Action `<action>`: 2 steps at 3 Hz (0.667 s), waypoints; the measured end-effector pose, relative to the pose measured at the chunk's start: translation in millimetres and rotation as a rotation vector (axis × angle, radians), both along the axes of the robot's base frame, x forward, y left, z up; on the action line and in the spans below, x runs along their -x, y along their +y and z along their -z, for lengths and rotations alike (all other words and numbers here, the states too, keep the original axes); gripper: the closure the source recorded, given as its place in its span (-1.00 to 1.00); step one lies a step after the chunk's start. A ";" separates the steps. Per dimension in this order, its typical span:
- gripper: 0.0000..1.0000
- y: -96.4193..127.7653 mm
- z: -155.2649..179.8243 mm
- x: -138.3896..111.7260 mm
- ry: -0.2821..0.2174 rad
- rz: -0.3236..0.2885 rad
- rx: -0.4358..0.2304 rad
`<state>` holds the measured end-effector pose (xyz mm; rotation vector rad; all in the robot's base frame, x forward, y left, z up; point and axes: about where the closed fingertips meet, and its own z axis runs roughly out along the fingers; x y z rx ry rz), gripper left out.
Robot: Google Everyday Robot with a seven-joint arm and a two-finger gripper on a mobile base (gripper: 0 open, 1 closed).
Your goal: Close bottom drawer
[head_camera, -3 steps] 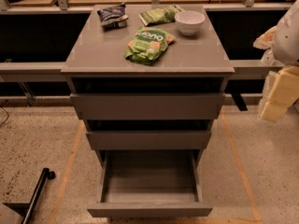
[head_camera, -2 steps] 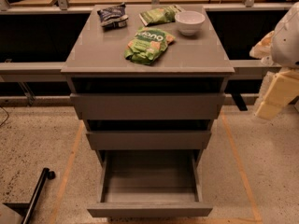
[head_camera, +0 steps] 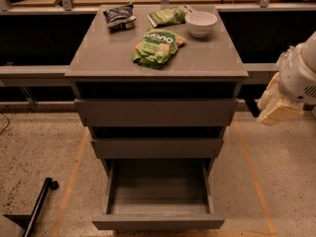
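Gripper (head_camera: pixel 279 107) right of cabinet (head_camera: pixel 207 56), well apart, grip unclear; bottom drawer (head_camera: pixel 158 222) out, front edge foremost.

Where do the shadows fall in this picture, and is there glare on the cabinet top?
Camera view: the cabinet top is evenly lit, without strong glare; dark shadow fills the gaps under the top and above the middle drawer; the open bottom drawer is dimmer toward its back; the gripper, at the right edge beside the cabinet, is brightly lit.
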<state>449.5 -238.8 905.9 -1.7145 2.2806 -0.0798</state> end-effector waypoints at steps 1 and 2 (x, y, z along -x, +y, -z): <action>0.73 -10.3 61.0 -7.2 0.059 0.041 -0.043; 1.00 -9.2 68.8 -9.1 0.065 0.038 -0.041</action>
